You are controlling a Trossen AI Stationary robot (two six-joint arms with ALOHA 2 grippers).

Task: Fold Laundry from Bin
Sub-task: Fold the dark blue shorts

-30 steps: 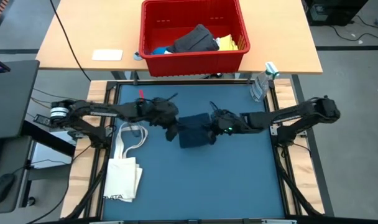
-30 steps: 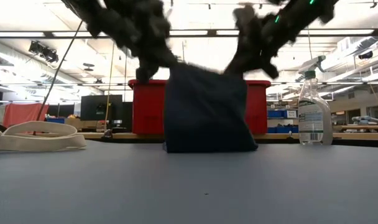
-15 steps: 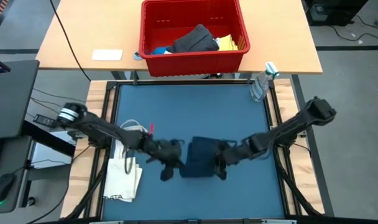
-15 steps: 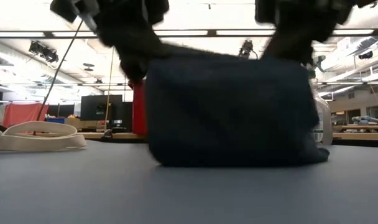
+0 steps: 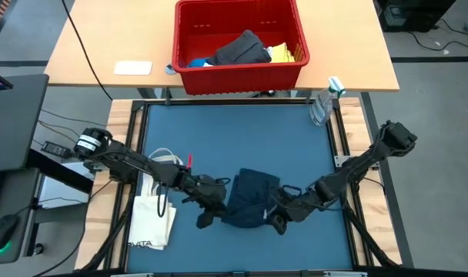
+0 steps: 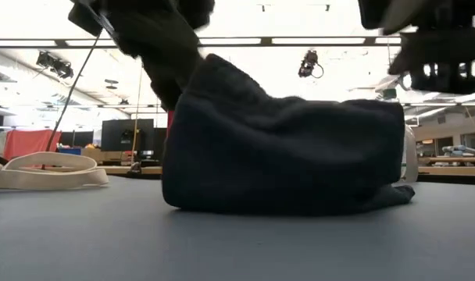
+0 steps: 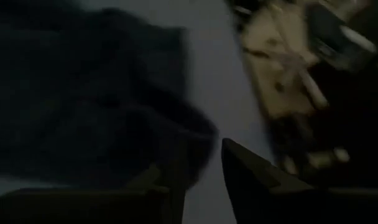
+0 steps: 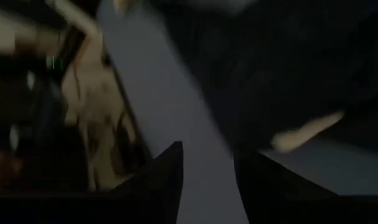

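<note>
- The navy cloth (image 5: 249, 198) lies in a loose heap on the blue mat (image 5: 218, 138), near the mat's middle. In the low view it stands up in a rumpled mound (image 6: 284, 156), not flat.
- The left gripper (image 5: 211, 209) is at the cloth's left edge; its wrist view shows two fingers (image 7: 245, 180) with a gap between them and no cloth in it, so it looks spread.
- The right gripper (image 5: 279, 219) is at the cloth's right near corner; its fingers (image 8: 167, 180) also stand apart, with bare mat between them, so it seems to hold nothing.
- Risk: with both grippers free, the mound may slump unevenly and leave a crooked fold or trapped creases.
- Risk: either finger may snag a layer while pulling away and drag the fold open.
- Risk: the cloth sits well clear of the mat's near edge, so only a long push that way could slide it off.
- The tote bag (image 5: 153, 211) lies along the mat's left edge, near the left arm; a sweep could catch its handles.
- More laundry (image 5: 242, 50) waits in the red bin (image 5: 238, 73) on the wooden desk (image 5: 103, 46) beyond the mat's far edge.
</note>
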